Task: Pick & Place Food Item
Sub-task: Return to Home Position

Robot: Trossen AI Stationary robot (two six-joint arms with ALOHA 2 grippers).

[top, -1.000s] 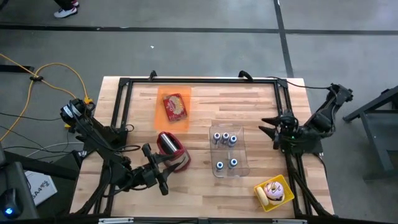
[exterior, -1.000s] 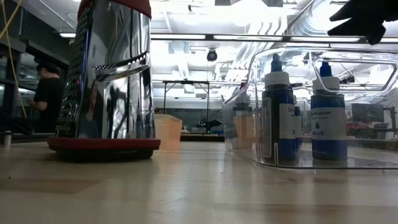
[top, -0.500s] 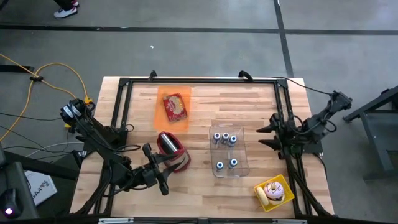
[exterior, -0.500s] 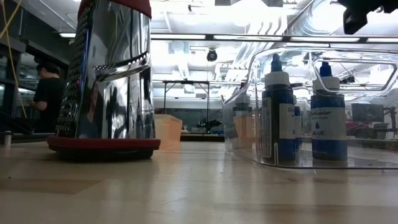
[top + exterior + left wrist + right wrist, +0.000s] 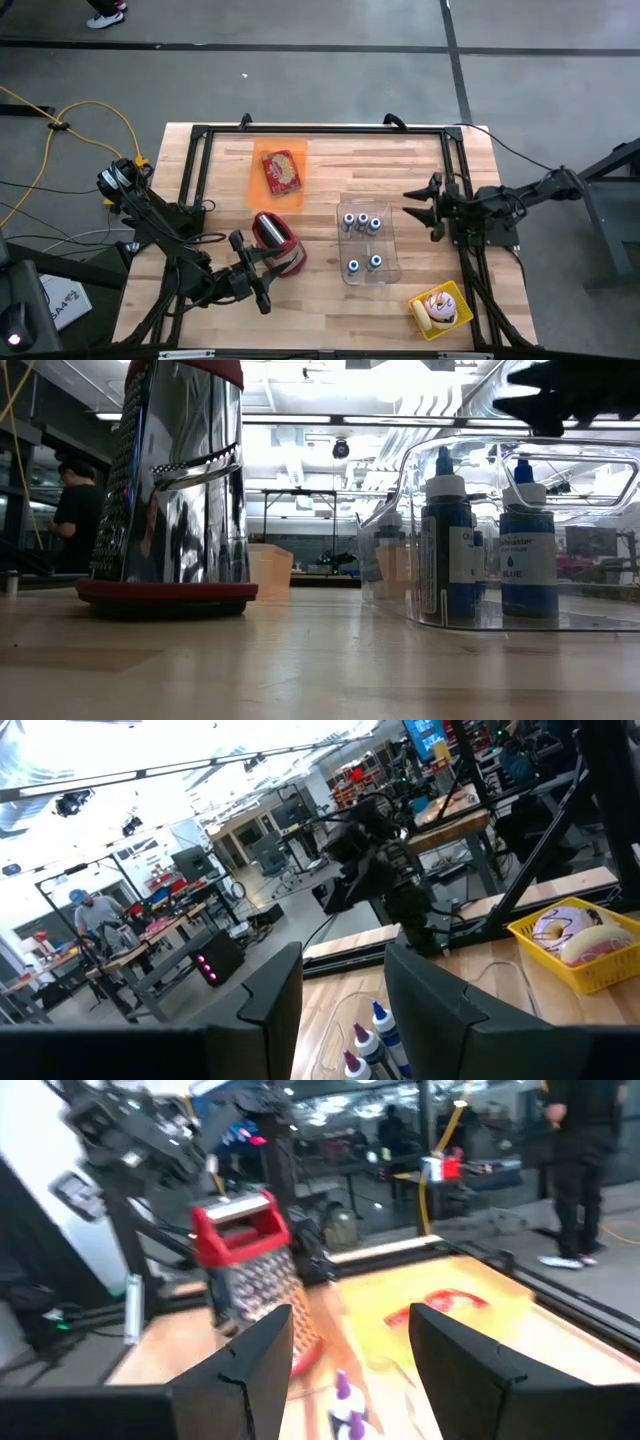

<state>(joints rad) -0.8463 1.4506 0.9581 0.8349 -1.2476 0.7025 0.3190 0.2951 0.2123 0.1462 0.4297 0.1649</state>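
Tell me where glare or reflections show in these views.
Low view: ceiling lights backlight the scene, the grater mirrors the room, the clear bin catches highlights, and the right gripper is a dark silhouette above it. Left wrist view: ceiling lights glare white. High view: even light, no glare.

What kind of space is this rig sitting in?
Likely a robotics lab or workshop: rows of workbenches loaded with gear, a bare concrete floor with a yellow cable trailing across it, and overhead strip lighting.

Right claw [image 5: 424, 208] hangs level, its 2 fingers partly open; left claw [image 5: 250, 272] sits folded low, its 2 fingers parted.
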